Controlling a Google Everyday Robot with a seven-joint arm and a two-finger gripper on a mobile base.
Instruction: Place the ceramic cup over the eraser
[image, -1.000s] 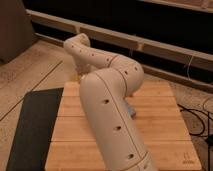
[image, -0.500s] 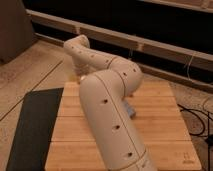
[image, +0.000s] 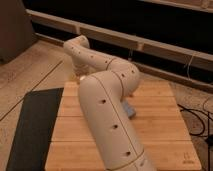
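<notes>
Cream robot arm (image: 107, 115): smooth plastic, soft sheen. Pale slatted wooden table (image: 160, 130): matt. Dark floor mat (image: 35, 125), 9 o'clock: dull. Gripper (image: 80, 76), table's 11 o'clock edge: pale.

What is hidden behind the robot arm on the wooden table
A blue-grey eraser peeks out beside the arm on the wooden table. The gripper reaches down at the far edge; whatever else lies there is covered.

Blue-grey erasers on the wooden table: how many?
1: the small flat blue-grey eraser peeks out beside the cream arm. Others may hide behind it. The pincer hangs at the wooden table's far edge.
</notes>
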